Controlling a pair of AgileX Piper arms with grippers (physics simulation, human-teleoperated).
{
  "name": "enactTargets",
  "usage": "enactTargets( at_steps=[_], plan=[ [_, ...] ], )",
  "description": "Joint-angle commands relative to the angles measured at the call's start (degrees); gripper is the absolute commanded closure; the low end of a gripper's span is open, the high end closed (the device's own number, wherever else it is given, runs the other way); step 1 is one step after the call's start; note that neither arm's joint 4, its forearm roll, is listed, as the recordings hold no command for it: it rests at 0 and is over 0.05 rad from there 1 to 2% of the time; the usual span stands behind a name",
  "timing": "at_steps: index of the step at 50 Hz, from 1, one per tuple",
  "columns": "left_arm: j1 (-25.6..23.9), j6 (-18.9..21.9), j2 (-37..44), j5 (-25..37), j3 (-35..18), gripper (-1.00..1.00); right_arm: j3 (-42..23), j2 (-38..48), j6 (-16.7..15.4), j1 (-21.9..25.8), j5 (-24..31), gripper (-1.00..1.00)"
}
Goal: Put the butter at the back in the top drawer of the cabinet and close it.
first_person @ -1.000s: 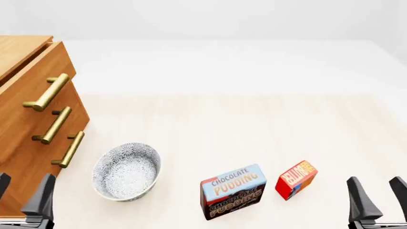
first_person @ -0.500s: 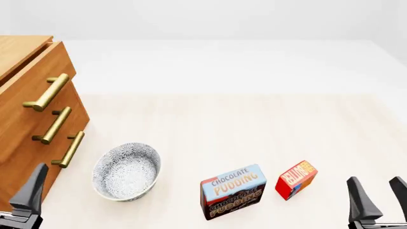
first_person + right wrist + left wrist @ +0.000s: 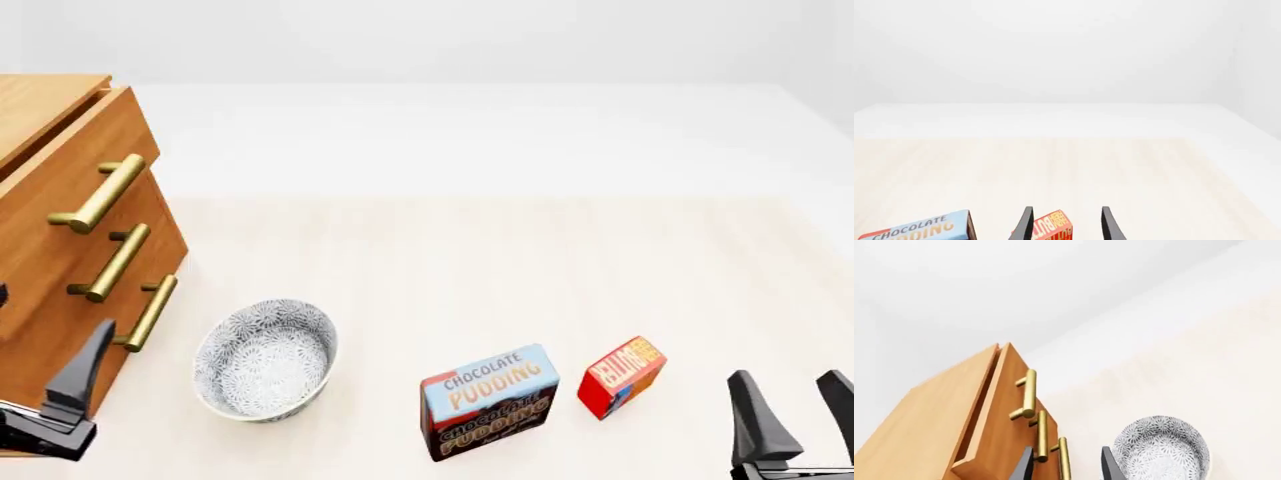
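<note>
The butter, a small red box with an orange band, lies near the table's front right, beside the chocolate pudding box. My right gripper stands open to the butter's right and nearer the front edge. In the right wrist view the butter shows ahead between the open fingers. The cabinet stands at the left, its top drawer ajar by a narrow gap. My left gripper is open in front of the lower drawers. In the left wrist view the top drawer and its brass handle lie ahead.
A patterned grey bowl sits between the cabinet and the pudding box; it also shows as the bowl in the left wrist view. Two lower drawers with brass handles sit under the top one. The pale table runs back to a white wall.
My left gripper has risen from the table's front left corner and swung toward the cabinet front. The right gripper, butter and pudding box have stayed put.
</note>
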Motion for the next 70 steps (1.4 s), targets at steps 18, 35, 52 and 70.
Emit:
enactTargets(
  at_steps=[18, 35, 52, 70],
  plan=[
    [-1.4, 16.2, 6.2, 7.1, -8.6, -1.0, 0.0, 0.0, 0.0, 0.0, 0.0, -1.0],
    [-1.9, 21.1, 9.4, 8.7, -12.3, -1.0, 0.0, 0.0, 0.0, 0.0, 0.0, -1.0],
    [-1.1, 28.3, 13.4, 9.3, -13.7, -1.0, 0.0, 0.0, 0.0, 0.0, 0.0, -1.0],
    [0.4, 32.5, 14.7, 8.0, -13.3, -1.0, 0.0, 0.0, 0.0, 0.0, 0.0, -1.0]
  ],
)
